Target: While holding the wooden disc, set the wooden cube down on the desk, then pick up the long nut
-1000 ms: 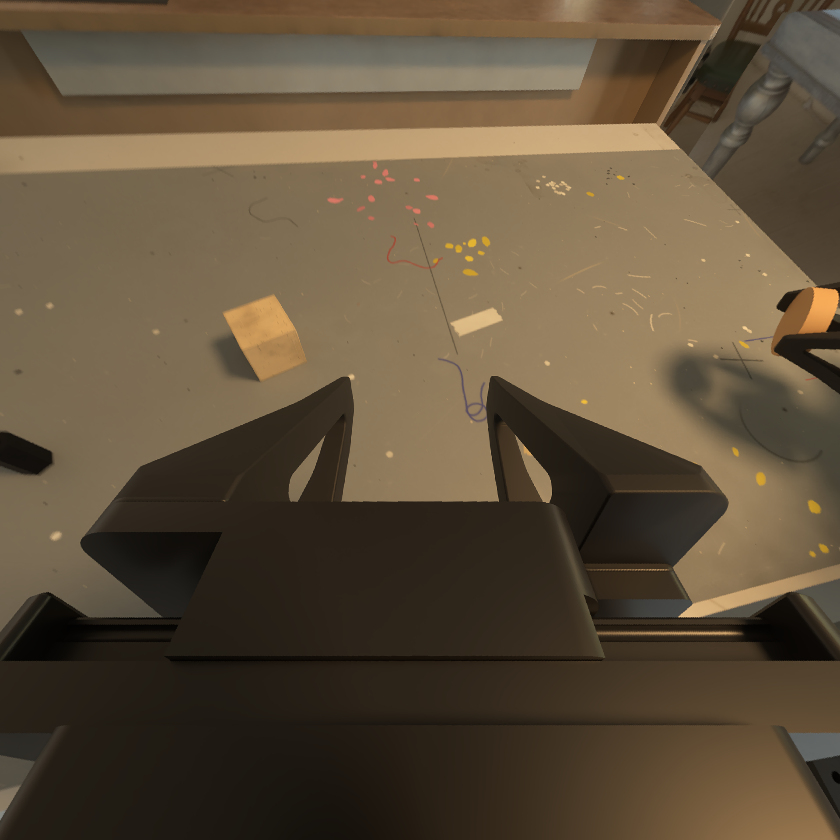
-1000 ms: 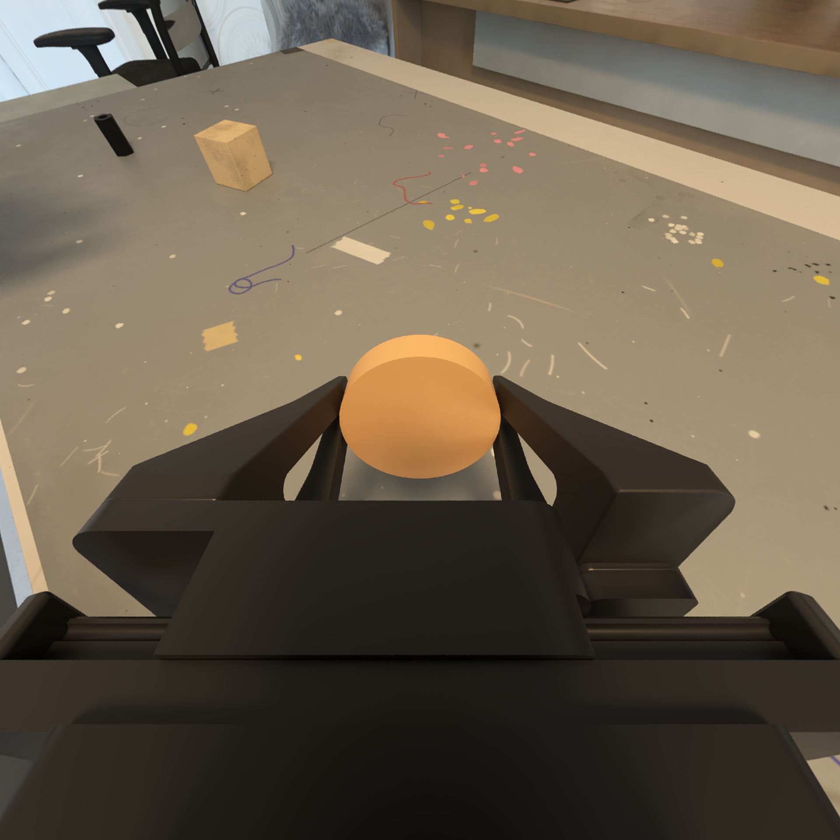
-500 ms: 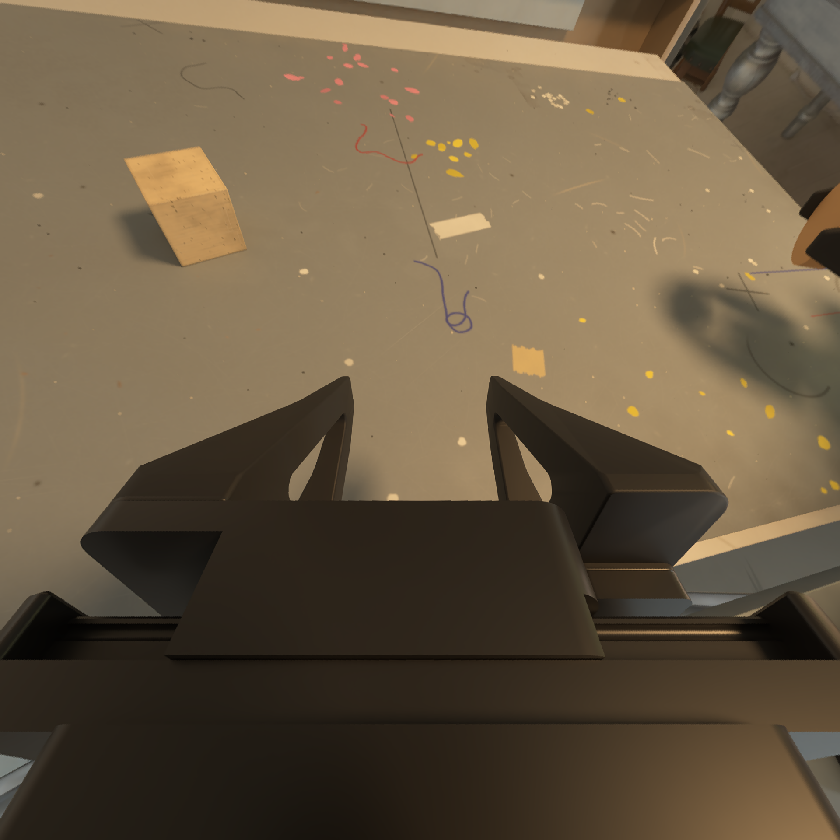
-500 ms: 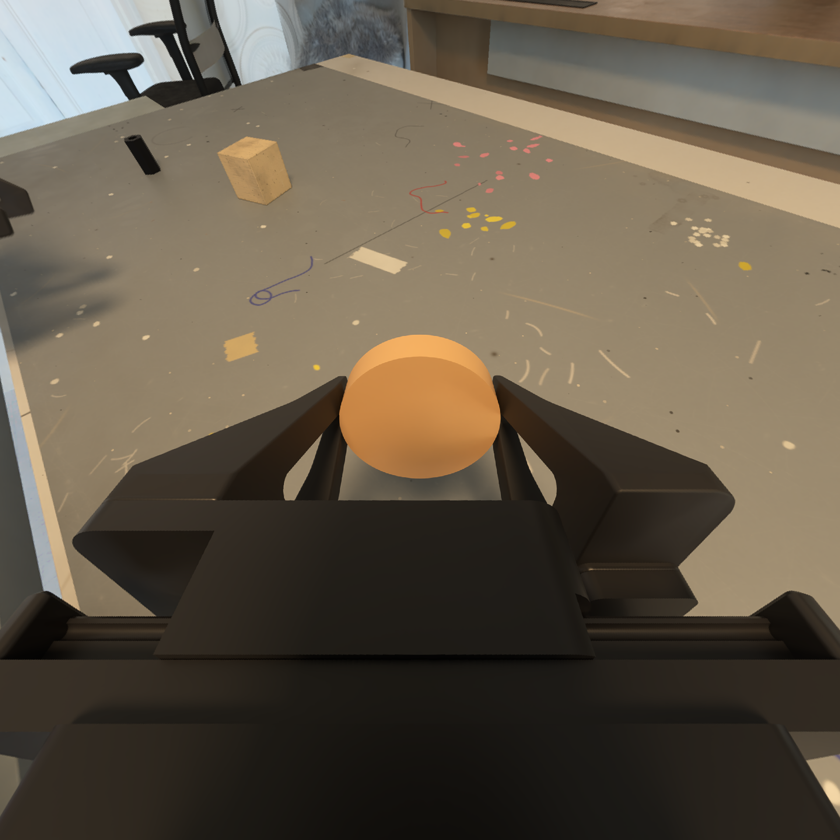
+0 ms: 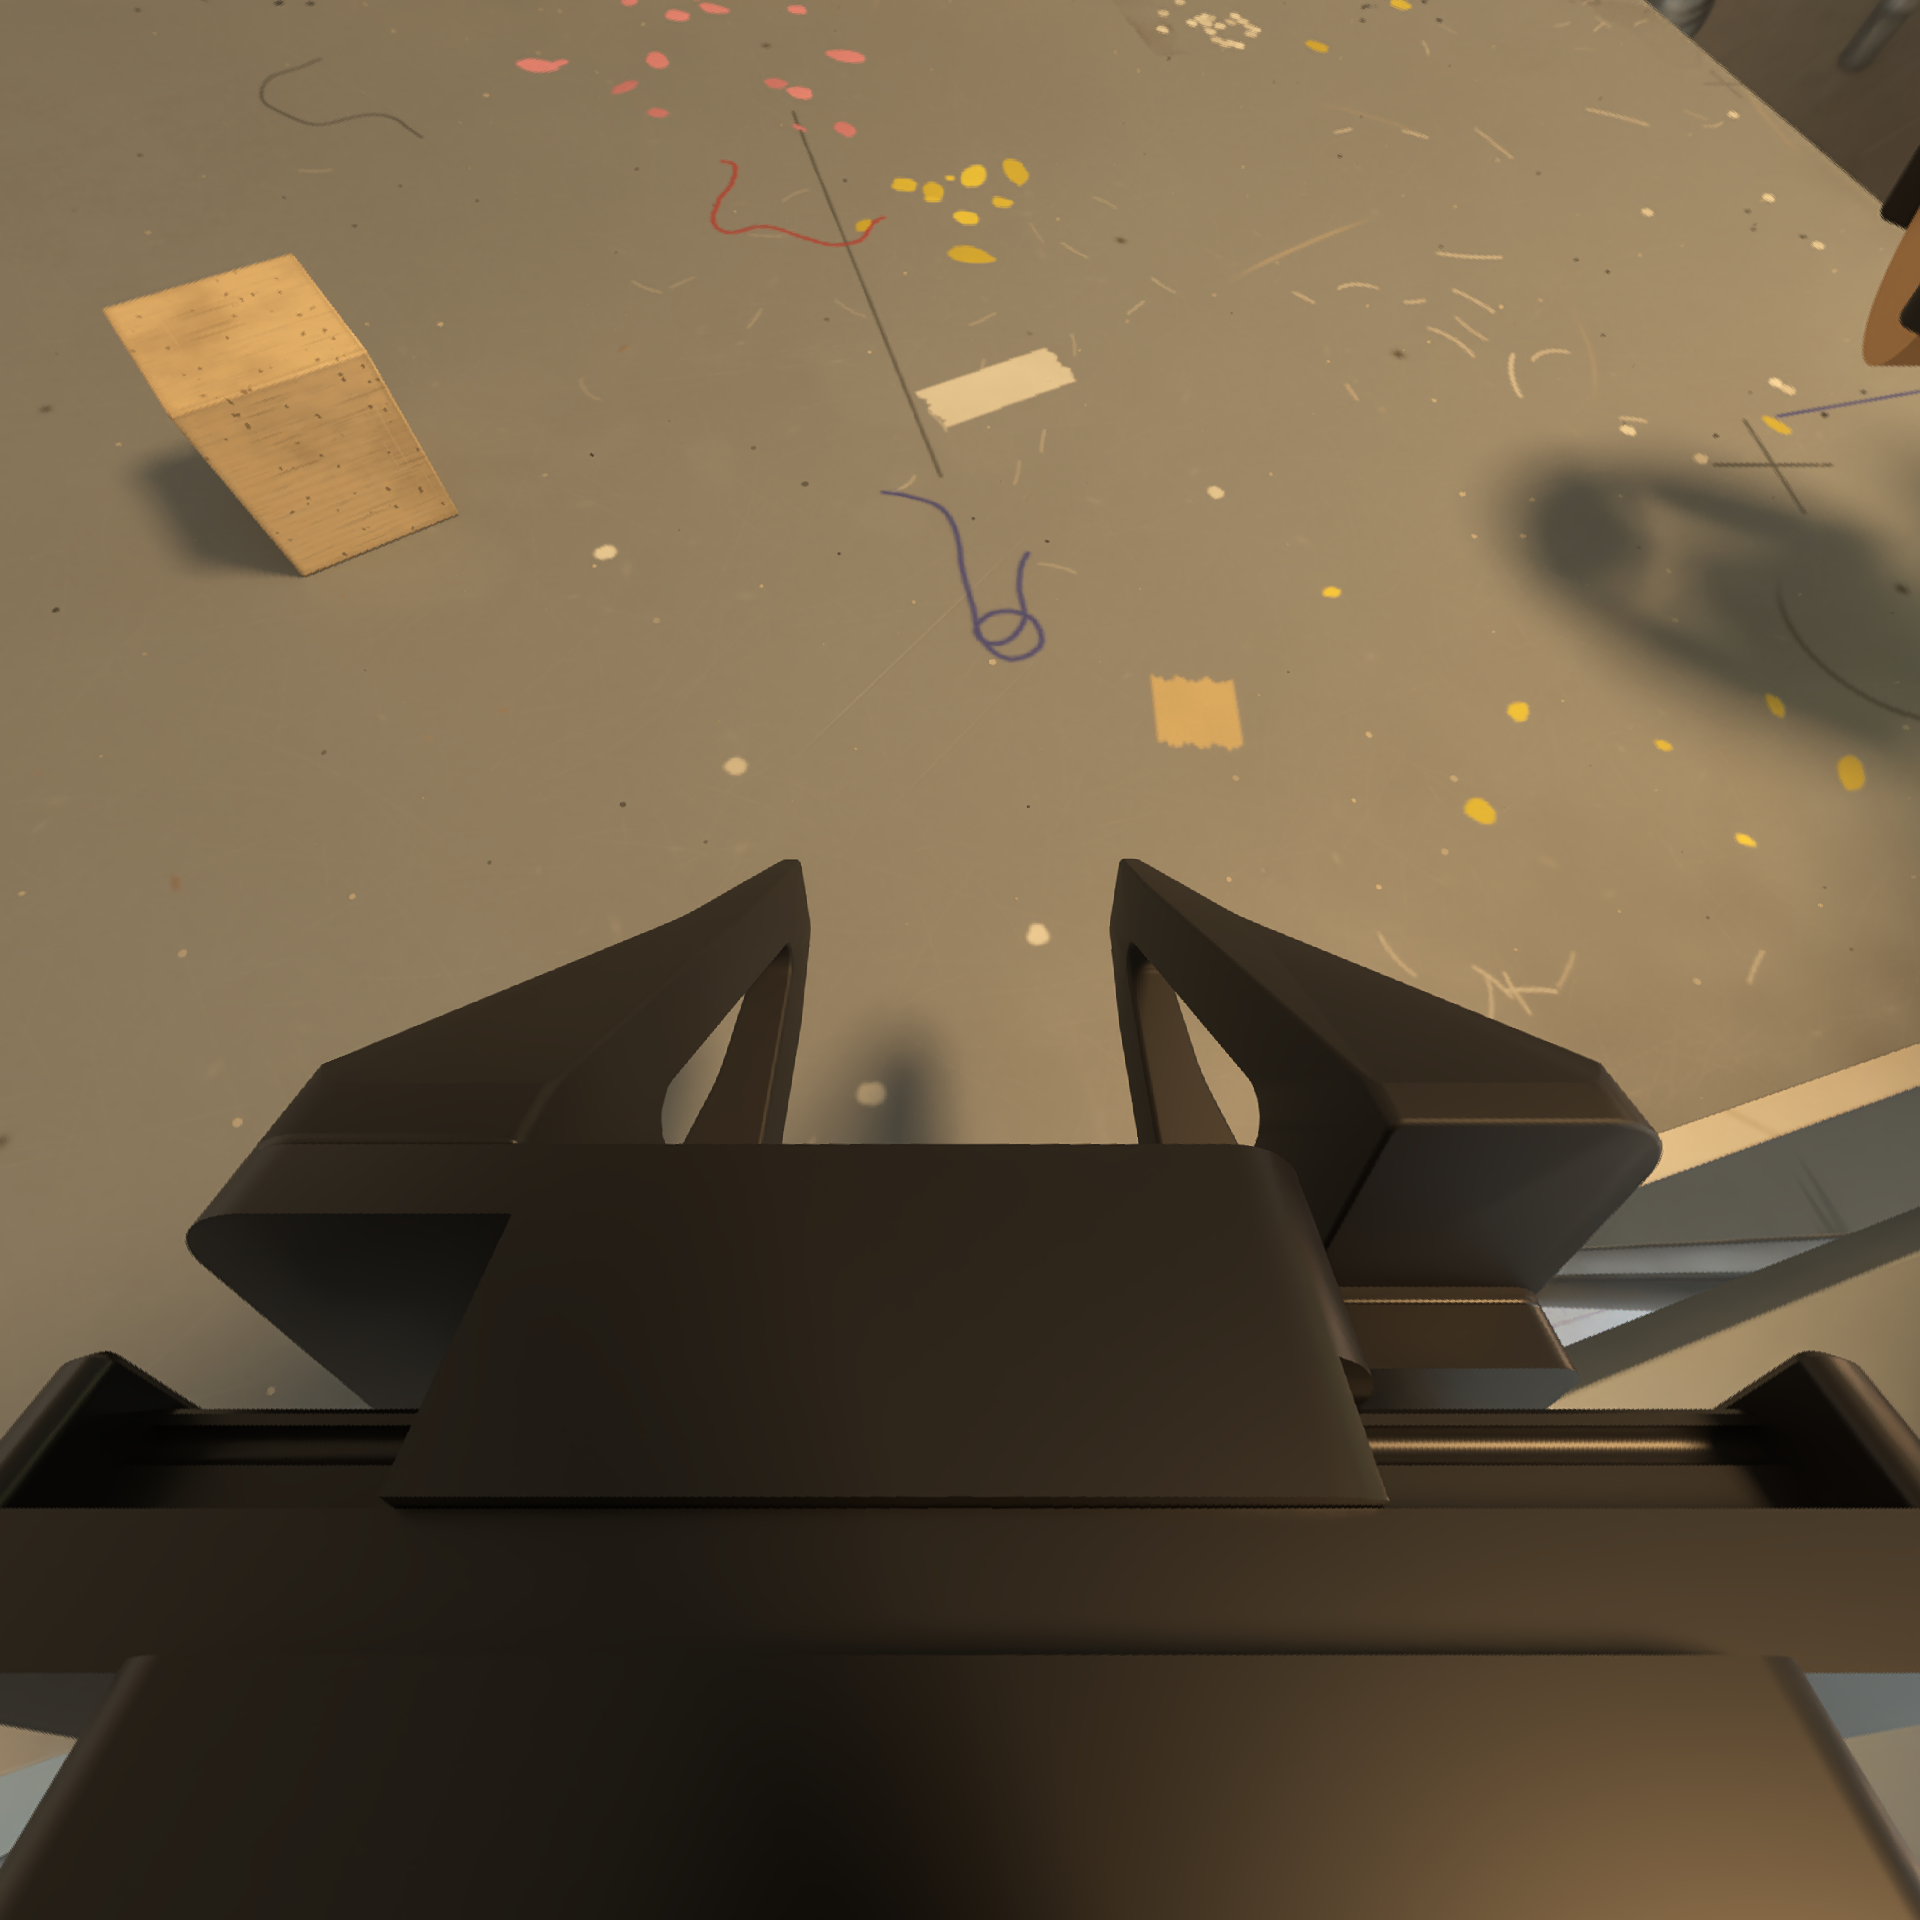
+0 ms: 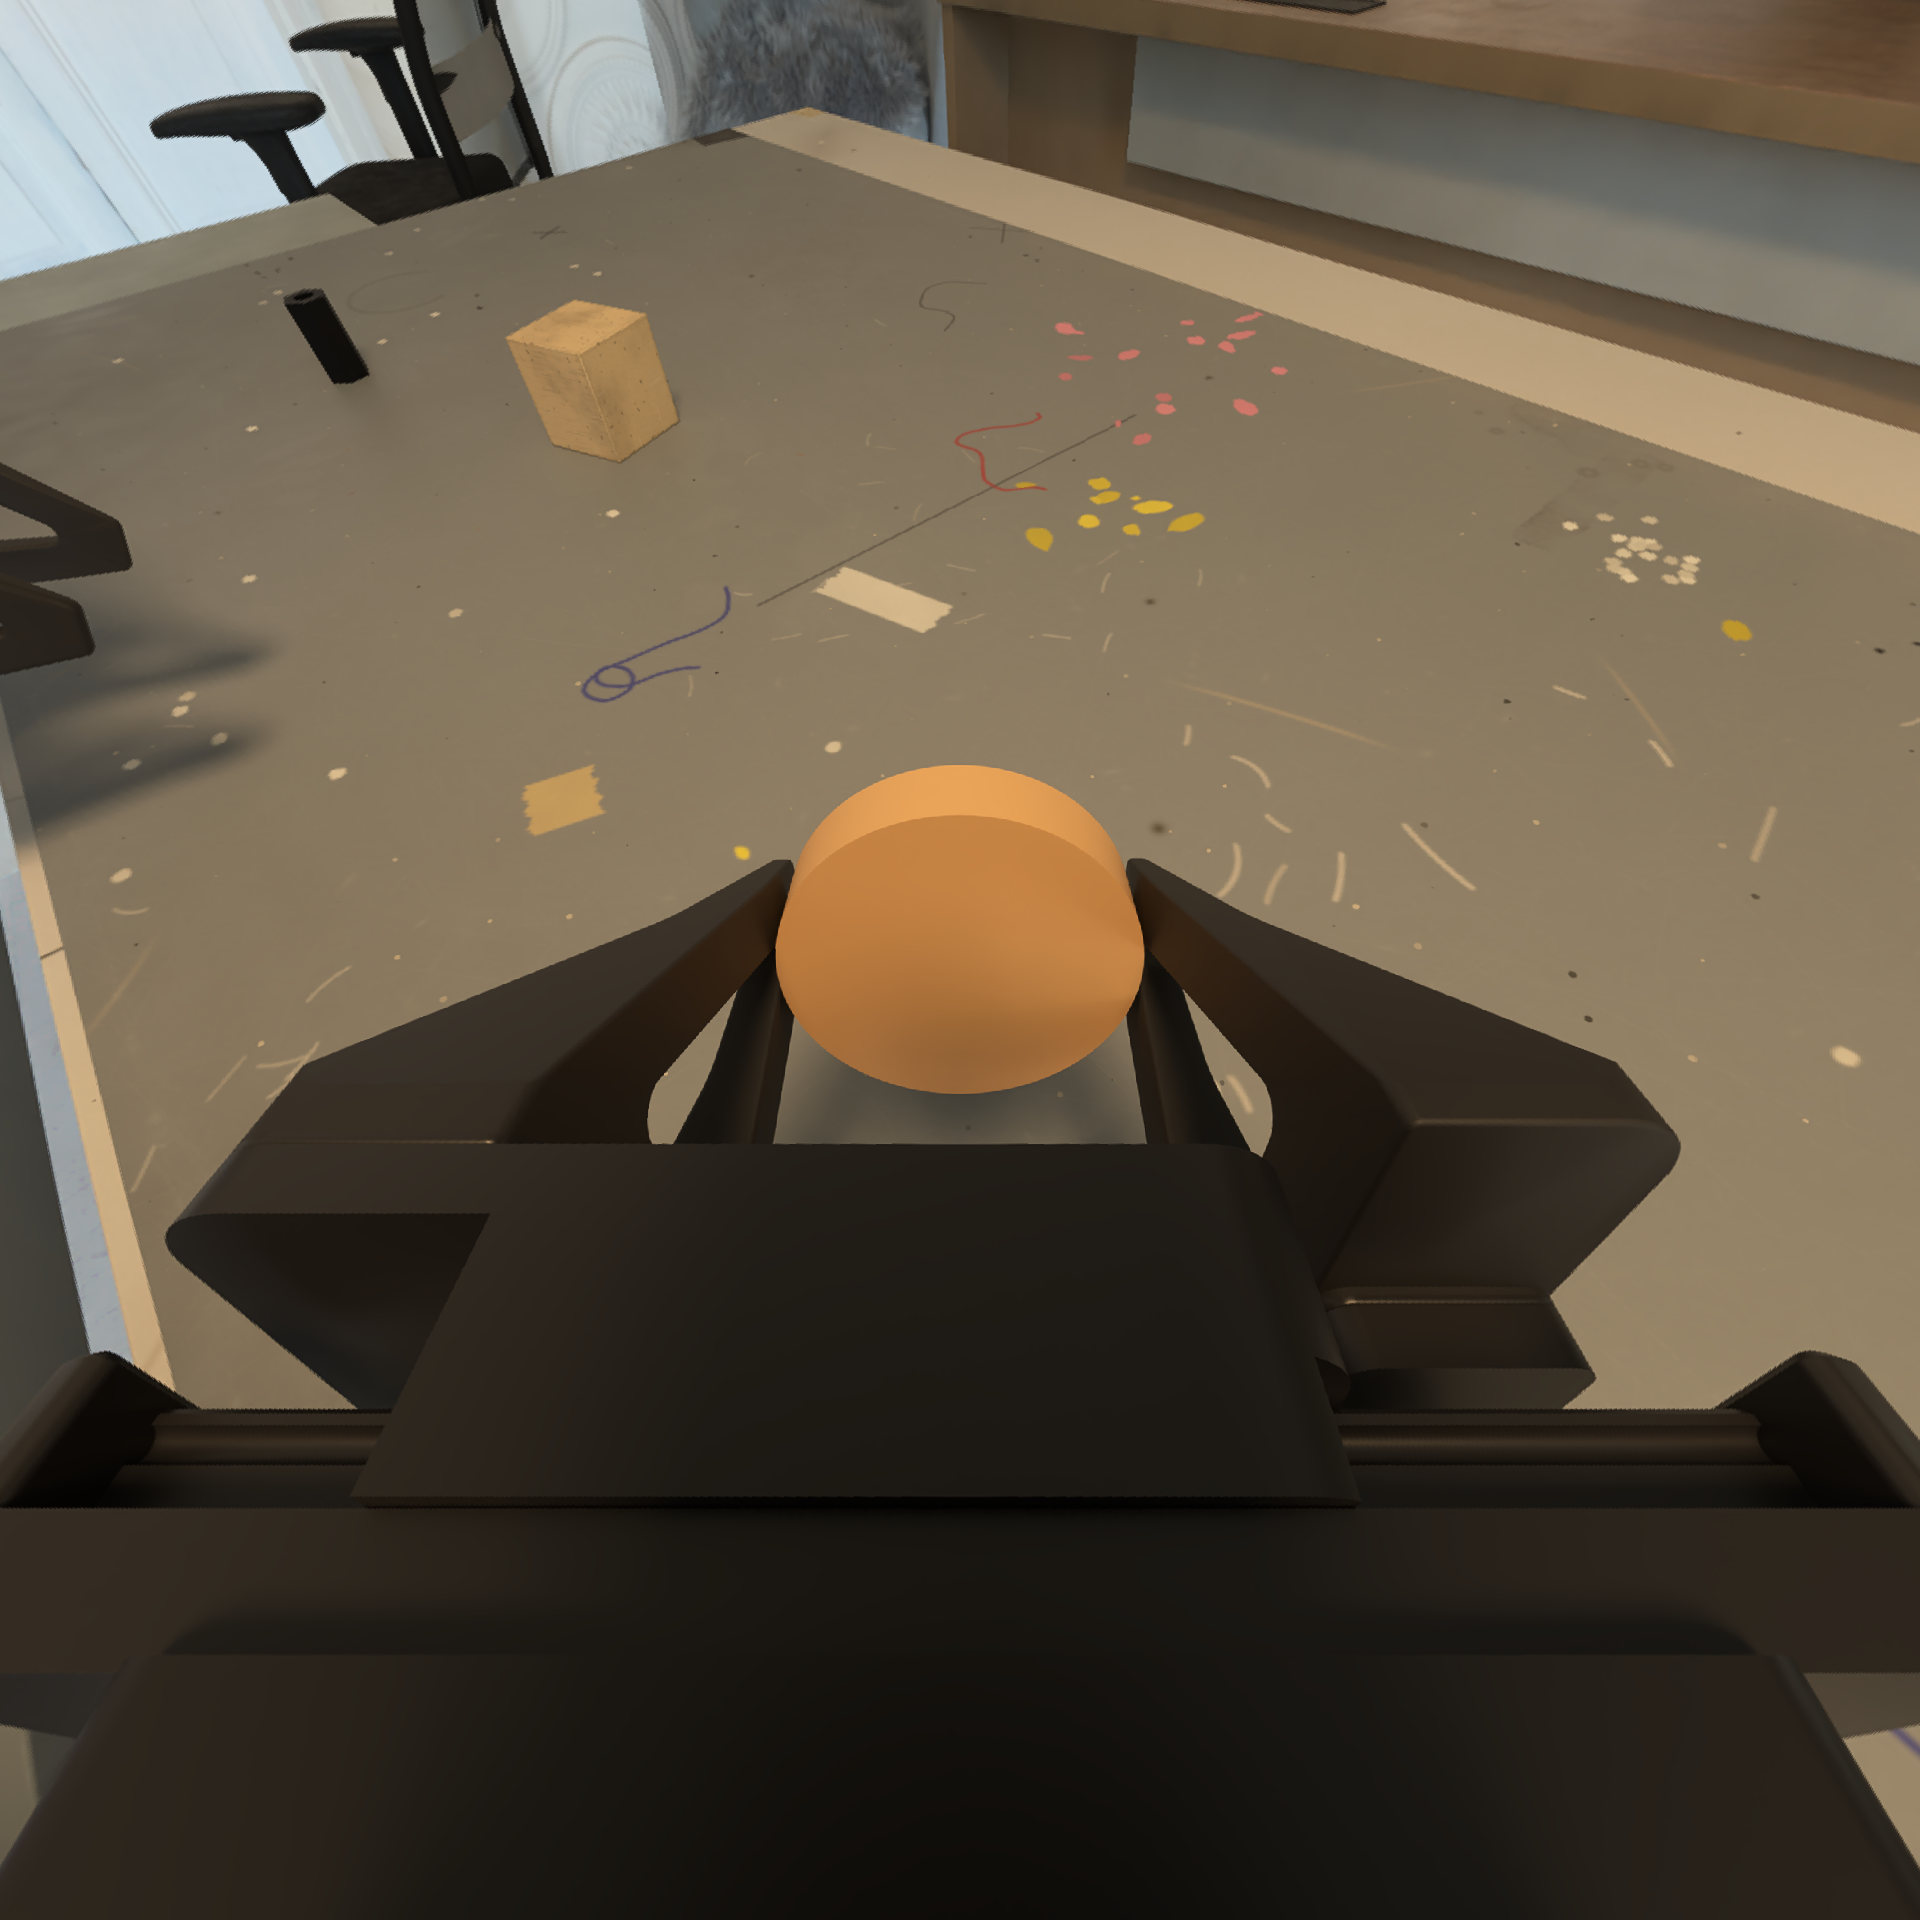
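Note:
The wooden cube [image 5: 281, 410] rests on the grey desk [image 5: 520, 790], far left in the left wrist view; it also shows in the right wrist view [image 6: 594, 376]. My left gripper [image 5: 958, 883] is open and empty, above the desk, to the right of the cube and nearer the front edge. My right gripper [image 6: 958, 883] is shut on the orange wooden disc [image 6: 958, 930] and holds it above the desk. The disc's edge shows at the right border of the left wrist view [image 5: 1893, 312]. The long nut [image 6: 325, 336], a black cylinder, lies left of the cube in the right wrist view only.
Tape scraps [image 5: 992, 387] [image 5: 1195, 712] and paint marks lie flat on the desk. The desk's front edge [image 5: 1766, 1117] is near my left gripper. An office chair [image 6: 343, 135] and a wooden counter [image 6: 1455, 125] stand beyond the desk.
My left gripper has pulled back toward the desk's front edge and tilted down; the nut has left its view. My right gripper has stayed nearly in place with the disc.

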You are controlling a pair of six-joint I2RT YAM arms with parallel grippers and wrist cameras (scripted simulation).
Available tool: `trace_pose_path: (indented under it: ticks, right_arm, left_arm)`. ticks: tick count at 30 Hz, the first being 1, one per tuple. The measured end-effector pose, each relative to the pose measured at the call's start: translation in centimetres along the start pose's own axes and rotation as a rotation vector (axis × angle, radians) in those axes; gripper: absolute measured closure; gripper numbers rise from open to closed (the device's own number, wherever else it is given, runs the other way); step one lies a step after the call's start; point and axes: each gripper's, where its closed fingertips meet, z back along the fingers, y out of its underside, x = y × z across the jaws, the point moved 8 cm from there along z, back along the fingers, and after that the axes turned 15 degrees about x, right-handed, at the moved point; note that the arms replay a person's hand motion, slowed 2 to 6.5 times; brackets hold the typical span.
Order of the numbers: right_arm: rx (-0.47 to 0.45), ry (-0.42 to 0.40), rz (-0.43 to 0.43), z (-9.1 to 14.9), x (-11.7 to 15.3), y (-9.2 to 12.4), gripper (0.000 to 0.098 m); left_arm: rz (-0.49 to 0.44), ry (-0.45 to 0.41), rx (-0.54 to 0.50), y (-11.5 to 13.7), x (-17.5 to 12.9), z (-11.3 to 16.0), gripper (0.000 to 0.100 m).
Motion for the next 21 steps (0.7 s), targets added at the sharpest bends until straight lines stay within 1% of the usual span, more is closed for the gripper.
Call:
trace_pose_path:
  ticks: [5, 13, 21]
  right_arm:
    - [0.003, 0.013, 0.001, -0.1, 0.2, -0.05, 0.0458]
    - [-0.003, 0.039, 0.013, -0.03, 0.31, -0.13, 0.0458]
    - [0.005, 0.033, 0.026, -0.14, 0.39, 0.12, 0.0458]
  left_arm:
    - [-0.013, -0.004, 0.01, 0.13, -0.25, -0.19, 0.051]
    - [-0.01, 0.014, 0.015, 0.2, -0.43, -0.21, 0.051]
    - [0.004, 0.022, 0.027, 0.3, -0.17, -0.28, 0.051]
